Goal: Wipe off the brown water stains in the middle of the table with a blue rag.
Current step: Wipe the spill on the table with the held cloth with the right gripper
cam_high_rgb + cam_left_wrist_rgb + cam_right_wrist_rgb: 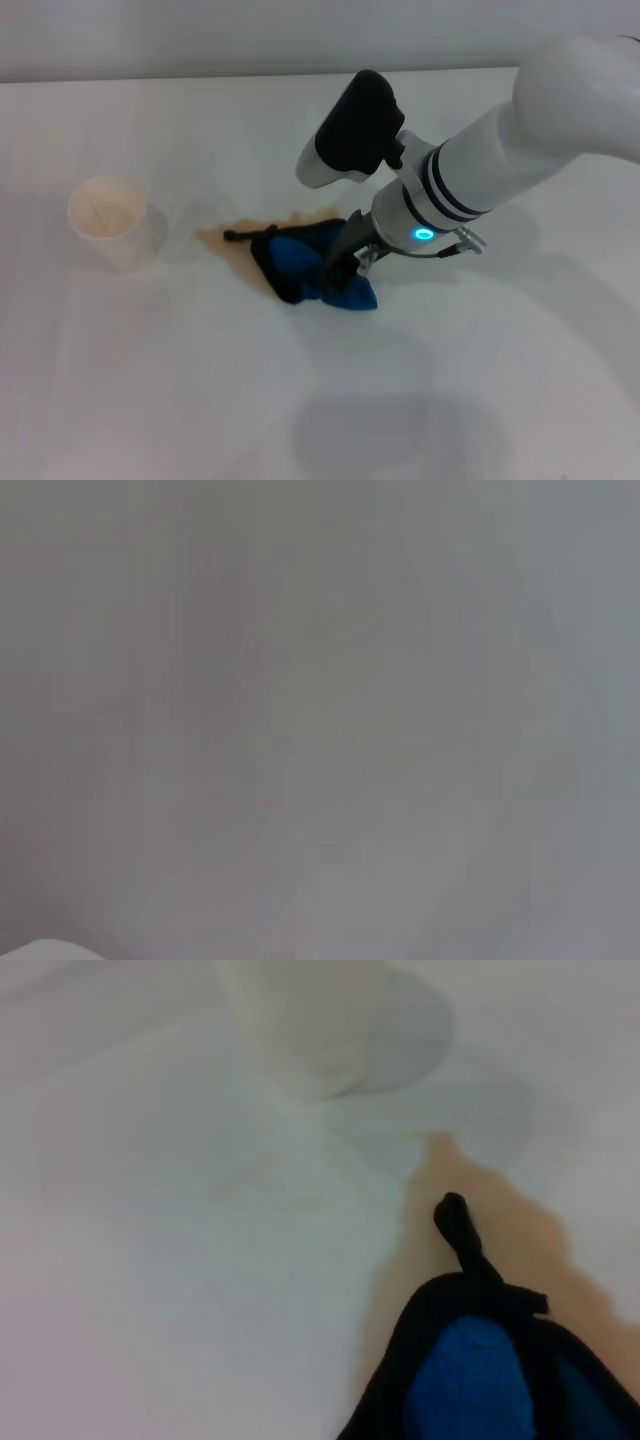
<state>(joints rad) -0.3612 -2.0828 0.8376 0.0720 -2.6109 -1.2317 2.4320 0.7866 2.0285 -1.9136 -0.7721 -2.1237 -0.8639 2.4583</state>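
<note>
The blue rag [298, 256] lies bunched, with black edging, on the brown water stains [228, 240] in the middle of the white table [150, 380]. Its black loop [240, 236] points toward the cup. My right gripper [342, 268] reaches in from the right and is shut on the rag's right part, pressing it down on the tabletop. The right wrist view shows the rag [470, 1385] close up, its loop [458, 1225] lying across the tan puddle [505, 1235]. The stain shows left of and behind the rag. My left gripper is out of view.
A pale paper cup [108, 218] stands upright left of the stain, a short gap from its edge, and also shows in the right wrist view [300, 1020]. The left wrist view holds only a plain grey surface.
</note>
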